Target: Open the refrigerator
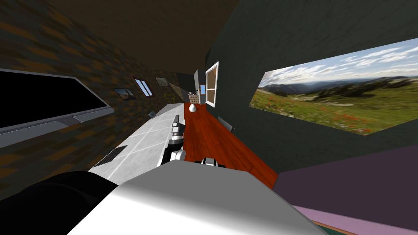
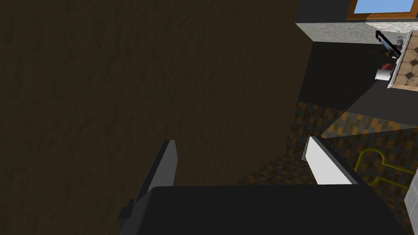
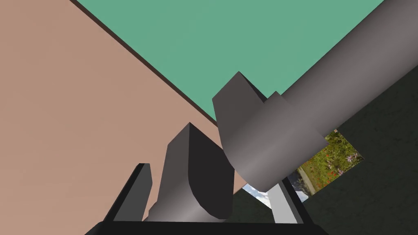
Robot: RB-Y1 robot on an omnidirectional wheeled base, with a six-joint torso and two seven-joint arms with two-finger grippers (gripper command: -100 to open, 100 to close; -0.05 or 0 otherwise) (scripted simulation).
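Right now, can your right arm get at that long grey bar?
Probably yes. The right gripper is open, and the near end of the grey bar sits between its fingers with nothing else in the way. I can't tell whether they touch the bar.

The right gripper [image 3: 212, 179] holds its two fingers [image 3: 136, 196] spread wide above its dark body. Between them rises a dark grey blocky stub [image 3: 196, 179], close to one finger. Just beside it, a thicker grey stub [image 3: 261, 138] joins a long grey bar [image 3: 347, 69] that runs away at a slant and covers the other finger's tip. Behind them lie a flat pinkish-tan surface [image 3: 61, 122], a flat green surface [image 3: 228, 36] and a dark wall [image 3: 379, 196] bearing a landscape picture [image 3: 330, 163].
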